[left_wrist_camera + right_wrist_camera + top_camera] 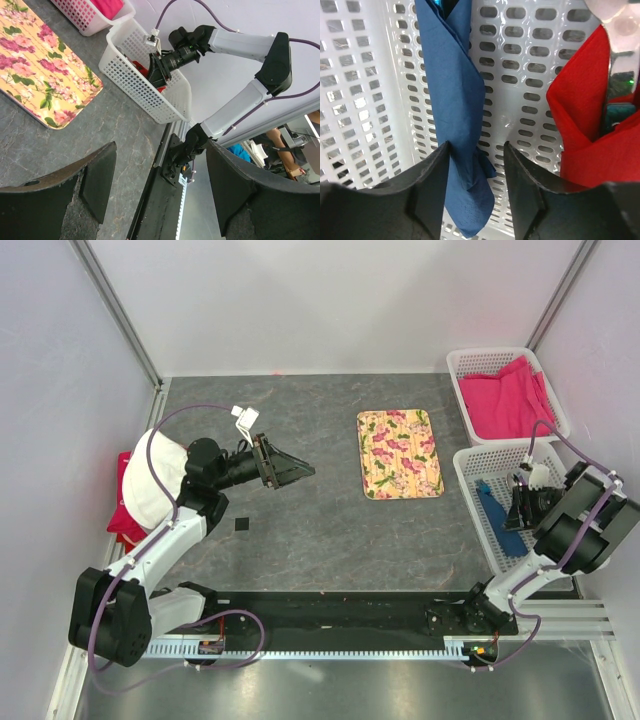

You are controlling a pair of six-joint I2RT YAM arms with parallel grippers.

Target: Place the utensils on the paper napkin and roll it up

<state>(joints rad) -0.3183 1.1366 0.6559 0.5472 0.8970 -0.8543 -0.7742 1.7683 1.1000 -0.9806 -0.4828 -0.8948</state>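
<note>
The right gripper (pixel 476 150), fingers parted, straddles the rolled dark-blue paper napkin (pixel 457 100) inside the perforated white plastic basket (pixel 360 100). The left gripper (pixel 292 471), spread wide, hangs over open grey surface (pixel 300 530) beside the floral mat (pixel 400 453).

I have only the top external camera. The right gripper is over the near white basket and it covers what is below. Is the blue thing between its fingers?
Observer: Yes. In the right wrist view a blue rolled napkin stands between the fingers of the right gripper, which is open around it. A small gap shows on one side.
Operator: Is there anything else in this basket?
Observer: A red rolled napkin lies beside the blue one, on the white basket floor.
Operator: And the left gripper, does it hold something?
Observer: No. The left wrist view shows the left gripper open, with nothing between its fingers and the grey table and its black rail beyond.
</note>
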